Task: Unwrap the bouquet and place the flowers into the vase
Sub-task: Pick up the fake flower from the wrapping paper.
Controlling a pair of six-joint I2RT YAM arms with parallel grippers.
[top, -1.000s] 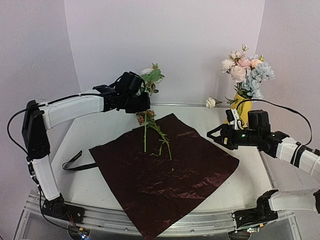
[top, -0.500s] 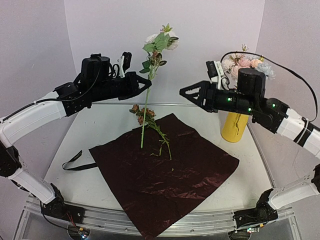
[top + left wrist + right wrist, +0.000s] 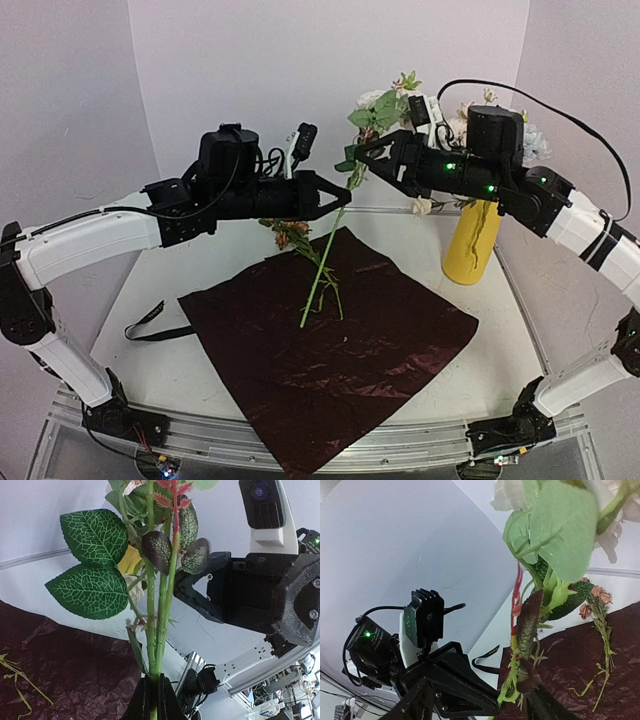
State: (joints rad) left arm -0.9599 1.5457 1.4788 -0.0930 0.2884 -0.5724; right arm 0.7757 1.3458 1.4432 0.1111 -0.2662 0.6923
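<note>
- Pale walls back a white table (image 3: 175, 270); above it one flower (image 3: 378, 108) is held in the air, tilted, with its bloom and leaves up toward the right arm and its cut end low over the wrap (image 3: 340, 360).
- Left gripper (image 3: 343, 195) is clamped on the flower's stem; the left wrist view shows both fingers (image 3: 142, 702) pressed together on it, with the leaves rising straight above them.
- Right gripper (image 3: 360, 155) sits just beyond the left fingertips, higher up the same stem. Its fingers (image 3: 417, 702) stand apart, one on each side of the stem, which passes between them without being pinched. Bloom and big leaves lie past these fingertips.
- Below the left fingers the bare stem hangs free, its tip just above the wrap.
- Under and slightly behind the left fingers a sprig (image 3: 290, 235) with small rust flowers lies at the wrap's far edge, its thin green stems trailing onto the sheet.
- Dark red and crinkled, the wrap is spread flat on the table below both grippers.
- Behind the right fingers, under that arm, the yellow vase (image 3: 468, 255) stands upright near the table's far right; pale blooms (image 3: 531, 143) show above it, partly hidden by the arm.
- Well to the left of the left fingers and low down, a black ribbon (image 3: 150, 322) lies on the table beside the wrap's left corner.
</note>
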